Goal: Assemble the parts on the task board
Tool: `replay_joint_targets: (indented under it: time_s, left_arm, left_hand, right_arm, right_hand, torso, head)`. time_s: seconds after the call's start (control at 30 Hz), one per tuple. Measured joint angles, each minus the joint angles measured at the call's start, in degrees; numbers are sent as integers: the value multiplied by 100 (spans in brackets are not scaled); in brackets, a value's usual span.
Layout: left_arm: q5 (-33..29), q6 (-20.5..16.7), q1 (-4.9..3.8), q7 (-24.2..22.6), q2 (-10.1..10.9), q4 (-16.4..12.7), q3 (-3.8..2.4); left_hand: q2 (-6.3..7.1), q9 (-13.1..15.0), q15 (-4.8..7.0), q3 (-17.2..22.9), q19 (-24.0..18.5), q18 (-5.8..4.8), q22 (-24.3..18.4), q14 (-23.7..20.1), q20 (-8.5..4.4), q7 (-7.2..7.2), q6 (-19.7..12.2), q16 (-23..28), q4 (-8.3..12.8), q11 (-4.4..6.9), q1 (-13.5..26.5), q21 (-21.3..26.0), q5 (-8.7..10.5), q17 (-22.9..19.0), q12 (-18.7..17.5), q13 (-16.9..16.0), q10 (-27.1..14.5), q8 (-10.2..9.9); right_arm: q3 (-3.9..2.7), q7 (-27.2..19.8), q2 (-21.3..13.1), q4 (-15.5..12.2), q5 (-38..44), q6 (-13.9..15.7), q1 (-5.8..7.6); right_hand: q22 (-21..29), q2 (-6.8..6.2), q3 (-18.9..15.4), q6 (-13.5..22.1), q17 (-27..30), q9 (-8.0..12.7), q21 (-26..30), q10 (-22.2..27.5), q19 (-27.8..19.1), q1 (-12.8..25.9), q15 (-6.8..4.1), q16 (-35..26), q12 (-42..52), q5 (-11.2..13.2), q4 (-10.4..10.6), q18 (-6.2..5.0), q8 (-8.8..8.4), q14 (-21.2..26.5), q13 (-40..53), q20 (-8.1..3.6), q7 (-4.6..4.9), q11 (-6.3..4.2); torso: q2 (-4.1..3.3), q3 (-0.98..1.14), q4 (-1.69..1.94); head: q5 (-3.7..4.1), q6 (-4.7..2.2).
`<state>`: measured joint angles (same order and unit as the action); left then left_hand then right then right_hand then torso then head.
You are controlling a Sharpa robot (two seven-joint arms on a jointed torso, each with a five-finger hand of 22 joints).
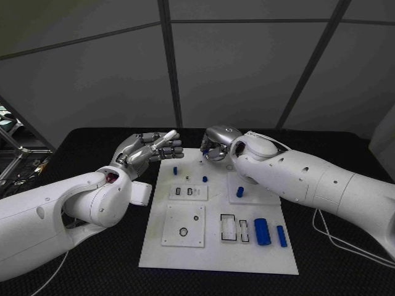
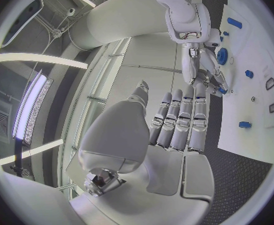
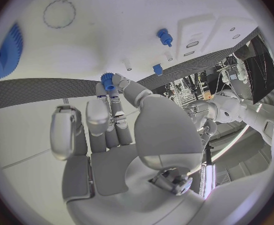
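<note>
Right hand (image 3: pixel 112 130) pinches a small blue part (image 3: pixel 107 81) at its fingertips, over the far end of the board (image 1: pixel 217 253); left hand (image 1: pixel 149 150) just beside it, fingers straight and apart, holding nothing; other blue parts (image 1: pixel 262 231) lie well nearer the robot.

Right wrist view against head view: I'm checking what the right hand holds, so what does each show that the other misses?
The right wrist view shows more closely the small blue part pinched at the right hand's fingertips, and alone shows the large blue gear on the board.

The head view alone shows the two blue cylinders lying at the board's near right, and the left hand raised beside the board's far left corner.

Both show the white task board and small blue parts standing on it.
</note>
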<state>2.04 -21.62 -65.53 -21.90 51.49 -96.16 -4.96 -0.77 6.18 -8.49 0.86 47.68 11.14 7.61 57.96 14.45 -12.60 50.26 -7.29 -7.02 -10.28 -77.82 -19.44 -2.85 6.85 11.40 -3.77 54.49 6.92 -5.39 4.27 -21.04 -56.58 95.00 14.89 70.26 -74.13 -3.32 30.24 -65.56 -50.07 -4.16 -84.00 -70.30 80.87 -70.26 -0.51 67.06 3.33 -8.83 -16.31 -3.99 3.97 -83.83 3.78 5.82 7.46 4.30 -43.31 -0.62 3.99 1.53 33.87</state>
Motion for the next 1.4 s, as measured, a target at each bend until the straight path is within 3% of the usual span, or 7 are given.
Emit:
replay_joint_targets:
  time_s: [0.9,1.1,1.13,1.4]
  left_arm:
    - [1,20,-14,15,-17,25,-1]
    - [2,23,-18,23,-19,37,-1]
    - [2,23,-18,24,-20,39,-1]
    - [3,28,-21,35,-21,50,-1]
  left_hand:
    - [0,1,-20,0,1,0,-5,-20,0,0,0,-1,0,0,0,0,0,0,-34,0,0,1]
    - [0,1,-20,-16,1,0,-5,-20,0,0,0,-1,16,0,0,0,0,0,-34,0,0,1]
    - [0,1,-20,-16,1,0,-5,-20,0,0,1,-1,16,0,0,0,0,0,-34,0,0,1]
    - [0,1,-20,-16,1,0,-6,-20,0,0,1,18,16,-1,0,0,0,0,-34,0,-1,1]
  right_arm:
    - [3,-82,142,253,7,75,-2]
    - [6,-101,154,298,-2,73,-5]
    - [6,-104,155,304,-5,72,-6]
    - [8,-135,161,315,-31,69,-6]
  right_hand:
    - [79,-57,42,82,83,10,38,94,-66,57,2,-32,-1,27,19,0,-20,2,-6,25,35,25]
    - [849,-295,73,482,759,46,423,866,-600,50,176,-502,1,85,19,-34,-20,239,-17,143,141,184]
    - [955,-300,70,528,850,46,481,954,-669,44,189,-563,1,86,16,-95,-20,251,-17,154,136,200]
    - [1260,-322,-57,572,1097,45,629,1155,-813,22,215,-711,1,107,17,-93,-20,277,-16,189,124,236]
  torso:
    - [-4,-7,7]
    - [-4,-7,7]
    - [-4,-7,7]
    - [-6,-7,7]
  head:
    - [-6,-16]
    - [-16,-12]
    - [-16,-15]
    - [-17,-18]
